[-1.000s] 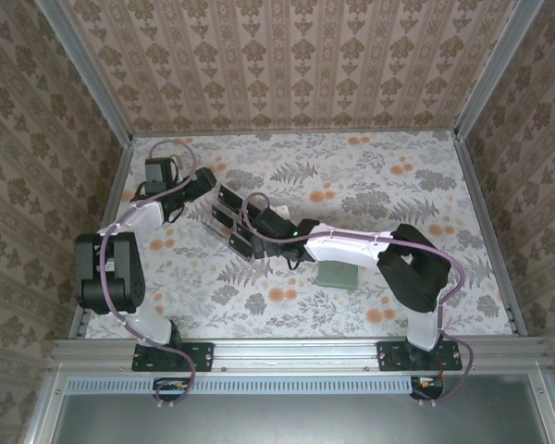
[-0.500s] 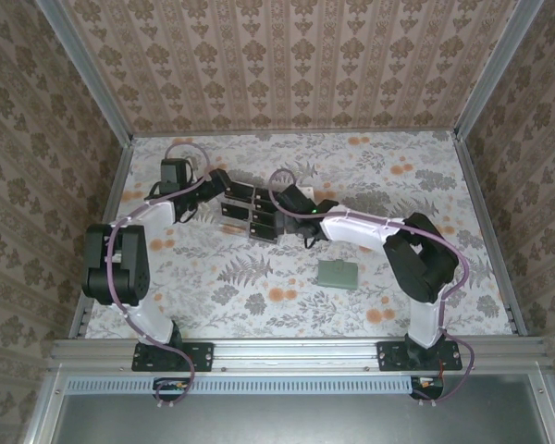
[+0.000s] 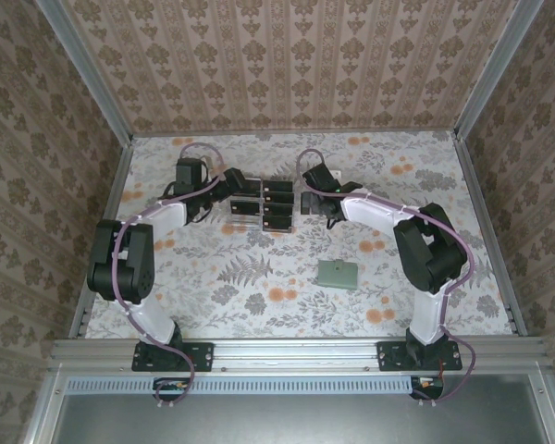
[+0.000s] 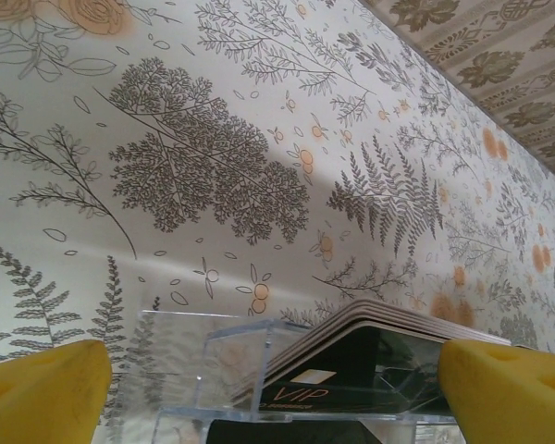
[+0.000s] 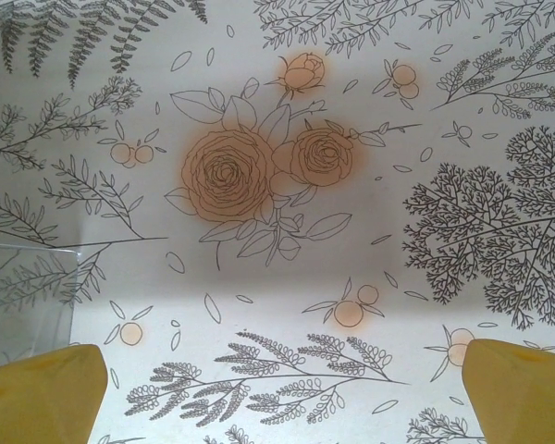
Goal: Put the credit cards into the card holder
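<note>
Left pincer (image 4: 273,393), released and empty, faces the clear rack (image 4: 180,365); the credit cards (image 4: 361,347) are already in it.

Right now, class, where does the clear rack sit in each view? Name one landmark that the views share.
Top external: the rack sits left of centre, toward the far side of the table.
Left wrist: the rack is at bottom centre, with cards in it.
Right wrist: a clear corner of the rack is at the left edge.
Shared landmark: the floral table.
</note>
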Tool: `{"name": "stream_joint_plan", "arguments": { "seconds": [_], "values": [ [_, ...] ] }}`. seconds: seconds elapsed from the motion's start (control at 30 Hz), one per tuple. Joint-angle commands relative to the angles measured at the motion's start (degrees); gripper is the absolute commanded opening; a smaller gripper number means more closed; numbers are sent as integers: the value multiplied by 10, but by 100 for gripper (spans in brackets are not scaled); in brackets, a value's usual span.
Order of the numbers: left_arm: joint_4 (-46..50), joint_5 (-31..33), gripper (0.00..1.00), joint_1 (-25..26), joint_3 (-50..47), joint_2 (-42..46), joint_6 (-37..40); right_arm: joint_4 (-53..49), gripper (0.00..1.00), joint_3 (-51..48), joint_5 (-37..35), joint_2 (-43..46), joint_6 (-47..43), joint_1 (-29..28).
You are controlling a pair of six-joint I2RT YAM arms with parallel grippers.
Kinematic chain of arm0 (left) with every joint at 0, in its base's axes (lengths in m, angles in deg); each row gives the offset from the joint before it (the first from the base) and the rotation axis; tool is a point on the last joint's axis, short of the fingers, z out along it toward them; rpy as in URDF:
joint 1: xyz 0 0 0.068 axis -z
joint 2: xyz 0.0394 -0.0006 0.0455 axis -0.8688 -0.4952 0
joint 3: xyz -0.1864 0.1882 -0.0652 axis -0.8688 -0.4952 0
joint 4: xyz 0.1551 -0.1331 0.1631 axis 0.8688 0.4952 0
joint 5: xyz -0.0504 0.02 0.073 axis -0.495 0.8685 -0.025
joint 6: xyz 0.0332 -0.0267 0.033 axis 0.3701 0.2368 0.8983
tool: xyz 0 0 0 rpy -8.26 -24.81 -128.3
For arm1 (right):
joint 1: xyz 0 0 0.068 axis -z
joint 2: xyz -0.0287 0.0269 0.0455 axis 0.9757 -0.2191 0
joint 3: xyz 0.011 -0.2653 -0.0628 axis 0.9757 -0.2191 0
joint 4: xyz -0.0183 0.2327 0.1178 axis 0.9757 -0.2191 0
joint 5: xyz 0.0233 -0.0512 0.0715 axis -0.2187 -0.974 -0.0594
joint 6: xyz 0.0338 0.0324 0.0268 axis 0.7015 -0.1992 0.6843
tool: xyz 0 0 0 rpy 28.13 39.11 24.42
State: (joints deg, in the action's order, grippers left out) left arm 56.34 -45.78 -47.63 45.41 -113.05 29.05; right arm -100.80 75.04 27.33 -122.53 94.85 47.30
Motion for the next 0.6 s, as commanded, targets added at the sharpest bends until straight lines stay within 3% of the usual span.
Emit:
{"name": "stream_joint_plan", "arguments": {
  "seconds": [0.0,0.57],
  "values": [
    [-16,-1,100,-1,11,7,-14,-19,100,1,26,43,-15,-5],
    [29,-12,100,-59,-2,144,-32,-102,100,-272,51,321,73,6]
  ]
}}
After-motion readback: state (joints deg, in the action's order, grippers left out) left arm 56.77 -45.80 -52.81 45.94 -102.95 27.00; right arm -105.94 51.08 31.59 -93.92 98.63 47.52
